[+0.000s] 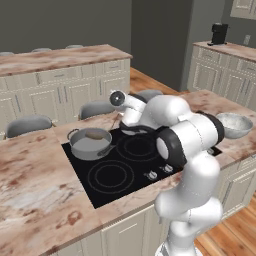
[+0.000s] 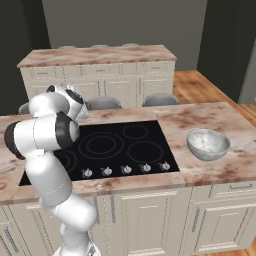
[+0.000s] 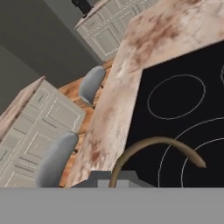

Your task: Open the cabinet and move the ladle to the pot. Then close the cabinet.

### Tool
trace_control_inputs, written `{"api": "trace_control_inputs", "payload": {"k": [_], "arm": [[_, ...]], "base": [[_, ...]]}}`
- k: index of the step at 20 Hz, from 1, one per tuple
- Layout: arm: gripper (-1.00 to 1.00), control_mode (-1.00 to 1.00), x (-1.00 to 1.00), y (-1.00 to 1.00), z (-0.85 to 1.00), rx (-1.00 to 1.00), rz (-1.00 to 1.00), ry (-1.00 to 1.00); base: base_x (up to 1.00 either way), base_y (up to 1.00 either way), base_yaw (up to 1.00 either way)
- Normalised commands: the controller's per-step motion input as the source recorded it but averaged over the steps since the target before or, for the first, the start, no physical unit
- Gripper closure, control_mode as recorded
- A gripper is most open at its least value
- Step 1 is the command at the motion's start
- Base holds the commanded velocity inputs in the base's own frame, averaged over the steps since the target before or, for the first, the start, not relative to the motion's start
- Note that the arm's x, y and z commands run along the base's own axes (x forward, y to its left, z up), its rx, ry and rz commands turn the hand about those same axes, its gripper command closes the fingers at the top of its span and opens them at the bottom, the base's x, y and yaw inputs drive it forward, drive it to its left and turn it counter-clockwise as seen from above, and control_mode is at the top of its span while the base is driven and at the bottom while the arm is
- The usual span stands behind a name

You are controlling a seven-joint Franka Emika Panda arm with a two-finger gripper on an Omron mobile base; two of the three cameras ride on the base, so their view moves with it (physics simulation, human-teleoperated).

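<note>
A grey pot (image 1: 90, 143) stands on the back left burner of the black cooktop (image 1: 125, 167). A dark brown elongated shape (image 1: 93, 134), apparently the ladle's bowl, lies inside it. My gripper (image 1: 122, 123) hangs just right of the pot, low over the cooktop. In the hand view the ladle (image 3: 153, 142) shows as a thin curved brown handle arching up from between the jaws of my gripper (image 3: 114, 177), which is shut on it. A corner of a cream upper cabinet (image 1: 244, 7) shows far off at the top right; I cannot tell whether it is the cabinet of the task.
A grey bowl (image 1: 234, 125) (image 2: 208, 144) sits on the marble counter right of the cooktop. Grey stools (image 1: 29, 125) line the island's far side. A second island (image 1: 60, 75) stands behind, and a coffee machine (image 1: 218, 34) sits on the far right counter.
</note>
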Motion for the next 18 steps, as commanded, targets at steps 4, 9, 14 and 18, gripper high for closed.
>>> {"api": "trace_control_inputs", "payload": {"k": [4, 9, 14, 18], "arm": [[1.0, -1.0, 0.1, 0.2, -0.41, -0.02, 0.0, 0.0], [1.0, -1.0, 0.01, 0.22, -0.4, -0.02, 0.0, 0.0], [1.0, -1.0, 0.0, 0.18, -0.33, -0.02, -0.01, -0.07], [1.0, -1.0, 0.0, 0.15, -0.2, 0.0, -0.07, -0.2]], "base": [[0.0, 0.0, 0.0], [0.0, 0.0, 0.0], [0.0, 0.0, 0.0], [0.0, 0.0, 0.0]]}}
